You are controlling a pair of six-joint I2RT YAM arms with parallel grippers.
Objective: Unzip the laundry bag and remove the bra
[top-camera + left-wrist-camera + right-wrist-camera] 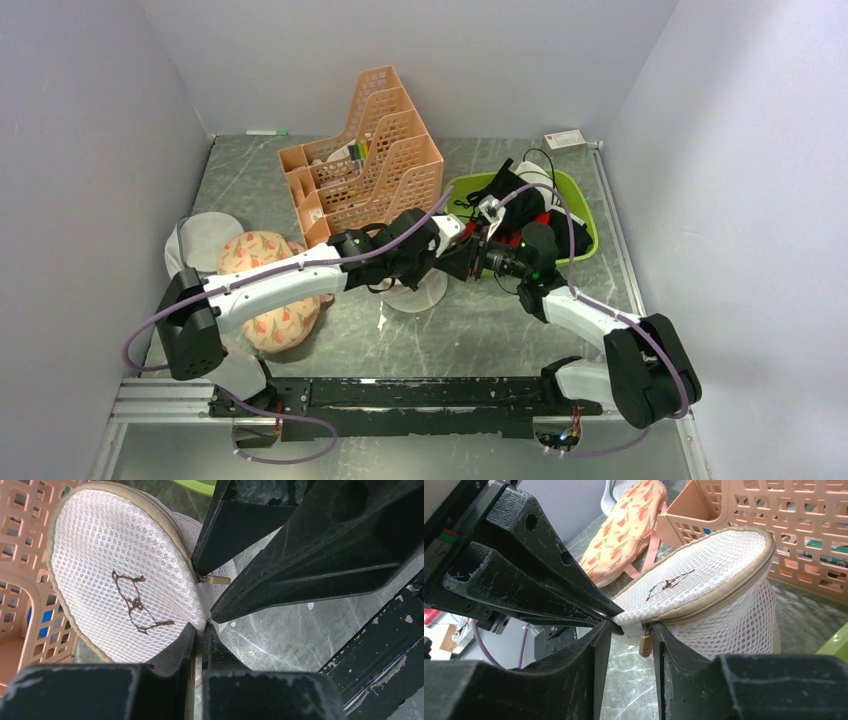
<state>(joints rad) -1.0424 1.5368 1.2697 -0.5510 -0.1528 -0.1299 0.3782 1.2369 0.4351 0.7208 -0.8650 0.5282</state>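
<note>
The bag (pixel 704 580) stands on the bench (pixel 500 330) just in front of the peach rack (pixel 365 165), its icon face up and tilted. The floral pouch (pixel 262 260) lies to its left and the green tub (pixel 585 215) to its right. The left pincer (pixel 200 635) is clenched on the bag's rim by the end of the zip. The right pincer (pixel 630 632) is parted, its fingers either side of the hanging zip pull (pixel 645 644). The zip looks closed along the stretch in view.

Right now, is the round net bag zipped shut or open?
Shut. The zipper runs closed along the laundry bag rim, and its pull tab hangs at the end, not yet pulled.
</note>
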